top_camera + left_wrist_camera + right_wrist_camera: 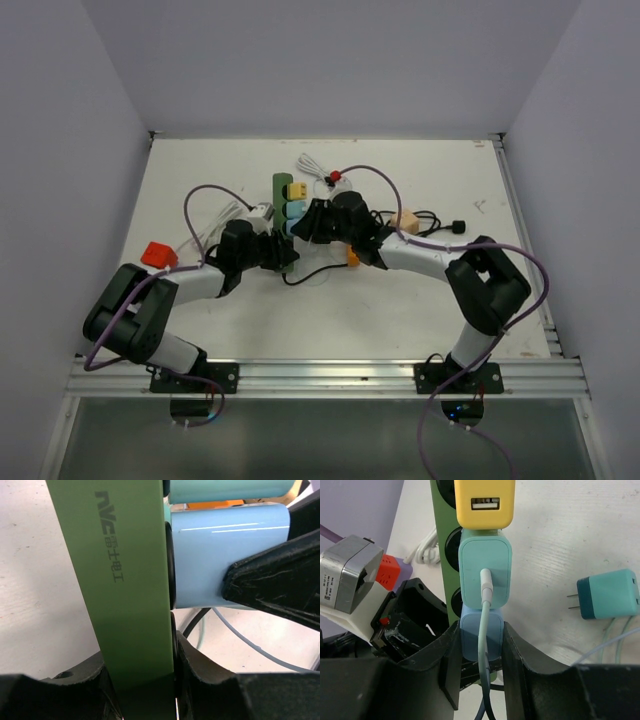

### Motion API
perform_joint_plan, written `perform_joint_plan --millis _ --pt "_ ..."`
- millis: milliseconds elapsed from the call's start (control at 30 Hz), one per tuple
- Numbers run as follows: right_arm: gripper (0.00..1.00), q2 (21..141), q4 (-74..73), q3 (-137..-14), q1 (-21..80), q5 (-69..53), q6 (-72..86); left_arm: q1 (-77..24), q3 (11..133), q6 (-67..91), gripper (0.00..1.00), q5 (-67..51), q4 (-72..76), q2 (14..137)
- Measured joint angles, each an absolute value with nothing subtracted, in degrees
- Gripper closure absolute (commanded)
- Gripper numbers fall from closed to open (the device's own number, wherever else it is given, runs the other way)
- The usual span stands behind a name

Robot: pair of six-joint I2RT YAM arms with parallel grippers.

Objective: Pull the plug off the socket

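Observation:
The dark-green power strip lies mid-table with three plugs in a row: yellow, teal and light-blue. My left gripper is shut on the strip's near end, one finger on each long face. My right gripper is shut on the light-blue plug, which still sits in its socket. A pale cable from the teal plug runs down between the right fingers. The right fingertip presses the plug's side in the left wrist view.
A loose teal charger with bare prongs lies right of the strip. A red block sits at the left. A white cord, a tan plug, an orange piece and a black cord lie nearby.

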State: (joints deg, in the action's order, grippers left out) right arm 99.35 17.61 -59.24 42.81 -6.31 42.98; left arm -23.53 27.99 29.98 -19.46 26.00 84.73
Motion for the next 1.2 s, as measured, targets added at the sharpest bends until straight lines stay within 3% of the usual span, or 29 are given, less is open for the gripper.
perform_joint_plan --millis 100,300,600,933,1200 --pt "0.86 99.4 16.3 -59.6 43.7 -4.4 42.0 -24.1 28.4 29.4 1.00 -17.6 24.3 84.7" --pt "0.98 99.4 10.1 -63.4 46.9 3.0 38.6 -25.0 30.4 28.8 1.00 -13.1 19.9 84.7" --pt "1.00 98.3 8.0 -63.8 47.7 5.9 37.1 -24.9 30.6 29.3 1.00 -15.7 20.4 84.7" --pt "1.00 94.0 22.5 -52.3 39.4 -12.0 44.6 -21.0 25.6 35.3 1.00 -31.3 35.2 86.6" --pt "0.98 94.1 11.6 -59.7 42.8 -5.7 40.8 -21.5 28.0 32.2 1.00 -23.6 27.5 86.4"
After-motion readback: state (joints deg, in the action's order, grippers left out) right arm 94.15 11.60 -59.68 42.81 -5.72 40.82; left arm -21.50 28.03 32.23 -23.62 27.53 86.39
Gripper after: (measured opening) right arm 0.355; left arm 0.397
